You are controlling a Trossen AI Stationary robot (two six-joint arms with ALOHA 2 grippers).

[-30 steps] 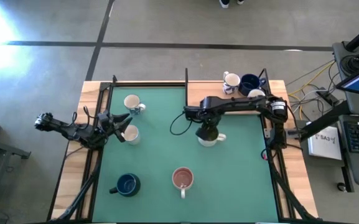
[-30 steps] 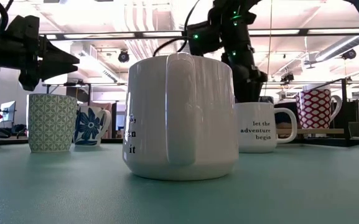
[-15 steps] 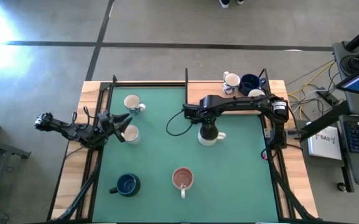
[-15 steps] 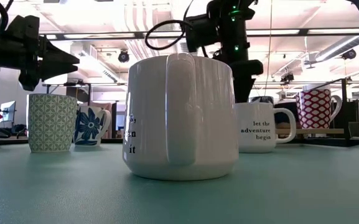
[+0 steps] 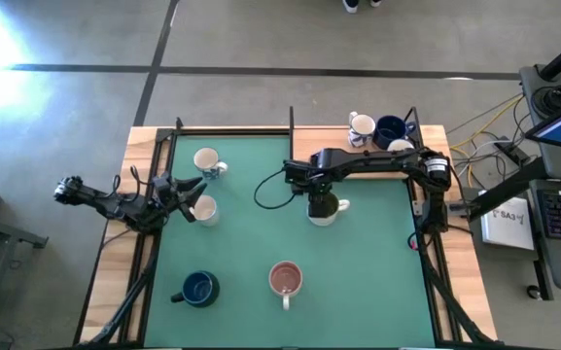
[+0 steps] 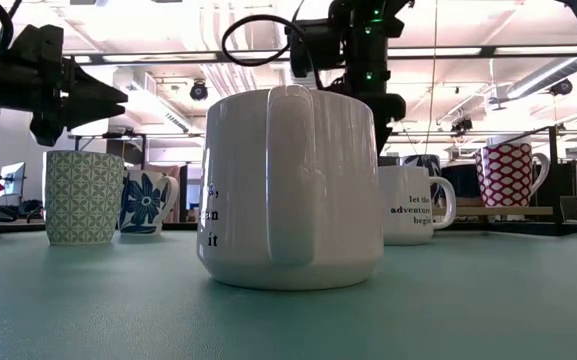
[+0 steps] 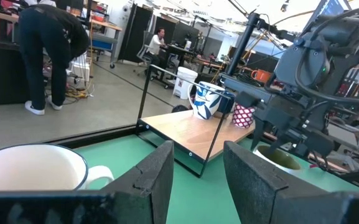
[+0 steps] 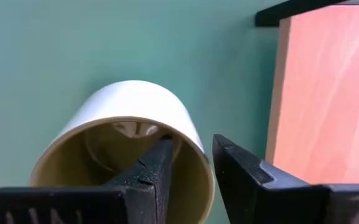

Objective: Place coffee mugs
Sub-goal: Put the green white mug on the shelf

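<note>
Mid-mat | white mug (image 5: 325,210) upright, handle toward right edge | right hand (image 5: 320,203) pinching its rim

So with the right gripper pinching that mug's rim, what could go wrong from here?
1. The right gripper holds the white ceramic mug with black lettering only by its rim wall, one finger inside; it may slip or tilt.
2. The large white mug with pink inside stands nearby, so a careless swing might knock it.
</note>
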